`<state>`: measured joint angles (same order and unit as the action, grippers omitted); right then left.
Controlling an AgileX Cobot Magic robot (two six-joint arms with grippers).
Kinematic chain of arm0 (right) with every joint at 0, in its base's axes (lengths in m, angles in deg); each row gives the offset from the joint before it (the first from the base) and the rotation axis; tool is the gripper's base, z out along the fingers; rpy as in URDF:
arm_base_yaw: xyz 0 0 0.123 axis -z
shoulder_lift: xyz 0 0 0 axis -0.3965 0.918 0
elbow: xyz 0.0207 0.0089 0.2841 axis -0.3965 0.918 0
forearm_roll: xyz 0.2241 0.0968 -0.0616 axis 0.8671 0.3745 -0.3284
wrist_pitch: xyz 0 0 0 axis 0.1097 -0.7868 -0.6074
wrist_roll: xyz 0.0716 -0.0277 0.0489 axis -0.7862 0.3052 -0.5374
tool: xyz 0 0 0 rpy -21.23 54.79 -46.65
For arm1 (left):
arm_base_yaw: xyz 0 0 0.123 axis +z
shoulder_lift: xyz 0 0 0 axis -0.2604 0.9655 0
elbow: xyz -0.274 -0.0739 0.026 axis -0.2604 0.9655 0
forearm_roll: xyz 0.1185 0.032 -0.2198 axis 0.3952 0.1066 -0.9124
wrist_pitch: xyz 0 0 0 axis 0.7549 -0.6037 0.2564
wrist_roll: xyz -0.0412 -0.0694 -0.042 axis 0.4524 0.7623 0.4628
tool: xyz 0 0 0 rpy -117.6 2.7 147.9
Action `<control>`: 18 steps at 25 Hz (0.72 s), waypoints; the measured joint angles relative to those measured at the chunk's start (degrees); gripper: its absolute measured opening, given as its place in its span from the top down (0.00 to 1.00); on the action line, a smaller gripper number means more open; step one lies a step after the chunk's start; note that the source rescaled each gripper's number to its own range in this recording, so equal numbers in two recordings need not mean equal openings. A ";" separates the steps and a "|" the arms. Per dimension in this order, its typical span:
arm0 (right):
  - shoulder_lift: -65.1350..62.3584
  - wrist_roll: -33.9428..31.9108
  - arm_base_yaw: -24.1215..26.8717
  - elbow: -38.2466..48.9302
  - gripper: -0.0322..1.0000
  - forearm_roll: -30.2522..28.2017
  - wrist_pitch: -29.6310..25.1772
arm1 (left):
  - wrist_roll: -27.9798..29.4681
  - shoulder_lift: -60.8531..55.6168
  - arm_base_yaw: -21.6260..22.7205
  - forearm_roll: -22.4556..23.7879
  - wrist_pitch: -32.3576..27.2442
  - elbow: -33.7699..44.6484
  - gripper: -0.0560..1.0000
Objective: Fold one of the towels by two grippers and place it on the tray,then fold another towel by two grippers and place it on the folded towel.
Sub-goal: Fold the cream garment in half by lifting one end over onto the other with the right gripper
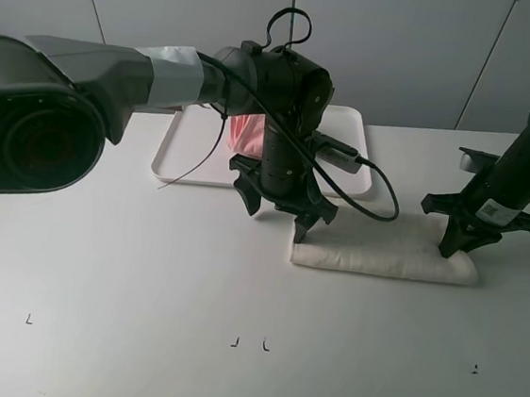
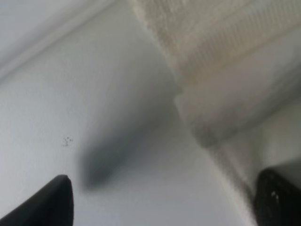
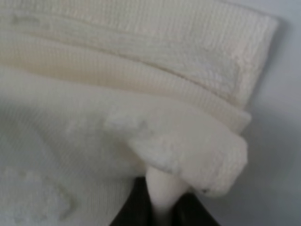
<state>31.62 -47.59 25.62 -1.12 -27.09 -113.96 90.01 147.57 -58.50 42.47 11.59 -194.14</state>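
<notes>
Lying on the tray (image 1: 179, 156), seemingly folded though half hidden by an arm, was the pink towel (image 1: 248, 132). The cream towel (image 1: 382, 258) lay folded on the tabletop (image 1: 144, 271). The right end effector (image 1: 467, 242) pinched one end and the left end effector (image 1: 283, 210) stood open at the other. Stacking was not yet done.

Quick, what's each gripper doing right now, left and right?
Left gripper: open, holding nothing.
Right gripper: closed, pinching the cream-white towel.

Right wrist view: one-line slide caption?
Right tool shut on a pinched fold of the cream-white towel, beside its layered folded corner.
</notes>
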 joint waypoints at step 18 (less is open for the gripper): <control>-8.55 1.51 0.00 1.05 0.93 5.48 -6.35 | -0.24 0.00 0.00 0.45 -0.14 -0.11 0.02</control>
<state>23.07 -46.08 25.62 -0.07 -21.61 -120.31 89.77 147.57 -58.50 42.92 11.45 -194.25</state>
